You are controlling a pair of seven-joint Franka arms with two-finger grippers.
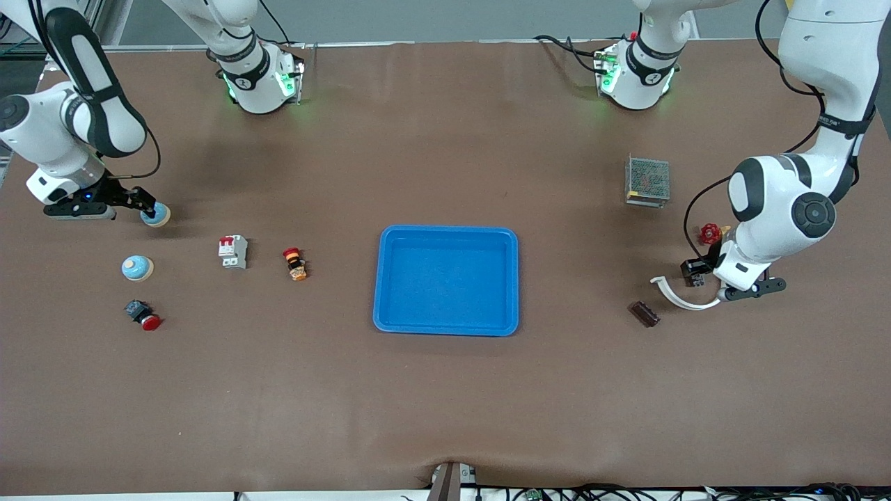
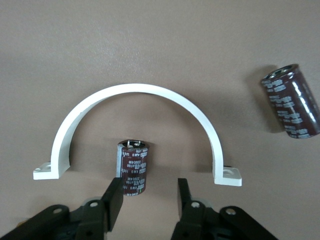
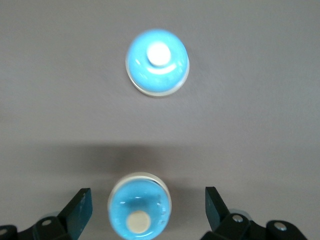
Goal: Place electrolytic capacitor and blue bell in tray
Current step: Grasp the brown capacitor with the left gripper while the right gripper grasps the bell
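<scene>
The blue tray (image 1: 445,282) lies mid-table with nothing in it. My left gripper (image 1: 698,276) (image 2: 150,187) is low over the table at the left arm's end, open. The fingers are above a small upright electrolytic capacitor (image 2: 134,167). A larger capacitor (image 1: 644,314) (image 2: 291,102) lies on its side nearby. At the right arm's end, my right gripper (image 1: 150,209) (image 3: 148,200) is open above a blue bell (image 1: 156,216) (image 3: 140,210). A second blue bell (image 1: 137,268) (image 3: 157,60) sits nearer the front camera.
A white arch clamp (image 1: 681,295) (image 2: 135,95) curves around the small capacitor. A red valve handle (image 1: 710,233) and a metal mesh box (image 1: 648,181) are by the left arm. A white breaker (image 1: 233,251), an orange-red button (image 1: 295,264) and a red pushbutton (image 1: 143,315) lie near the bells.
</scene>
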